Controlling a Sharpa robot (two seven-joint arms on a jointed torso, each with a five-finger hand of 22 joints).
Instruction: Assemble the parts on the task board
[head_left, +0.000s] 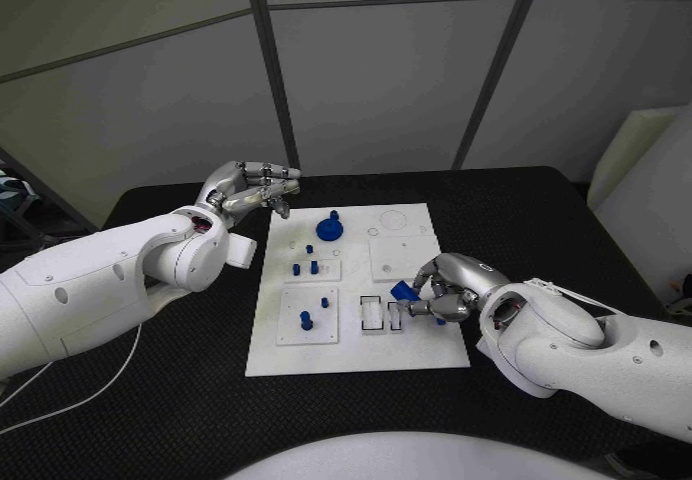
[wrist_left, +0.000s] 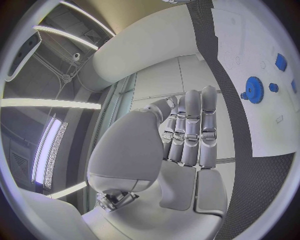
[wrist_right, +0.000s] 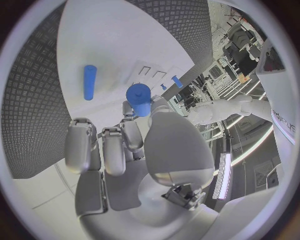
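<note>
The white task board (head_left: 418, 345) lies in the middle of the black table. A blue gear (head_left: 330, 229) stands near its far end, seen too as the gear (wrist_left: 253, 90) in the left wrist view. Several small blue pegs (head_left: 306, 320) stand upright on the board's left half. My right hand (head_left: 447, 288) hovers over the board's right edge and pinches a blue part (head_left: 402, 290) in its fingertips, beside two rectangular slots (head_left: 372, 315). The right wrist view shows that part (wrist_right: 139, 99) and a loose blue peg (wrist_right: 90, 81) lying on the board. My left hand (head_left: 257, 187) hangs off the board's far left corner, holding nothing.
A white foam block (head_left: 635, 150) leans at the table's far right. A thin white cable (head_left: 87, 390) runs across the near left of the table. Grey wall panels stand close behind the table's far edge.
</note>
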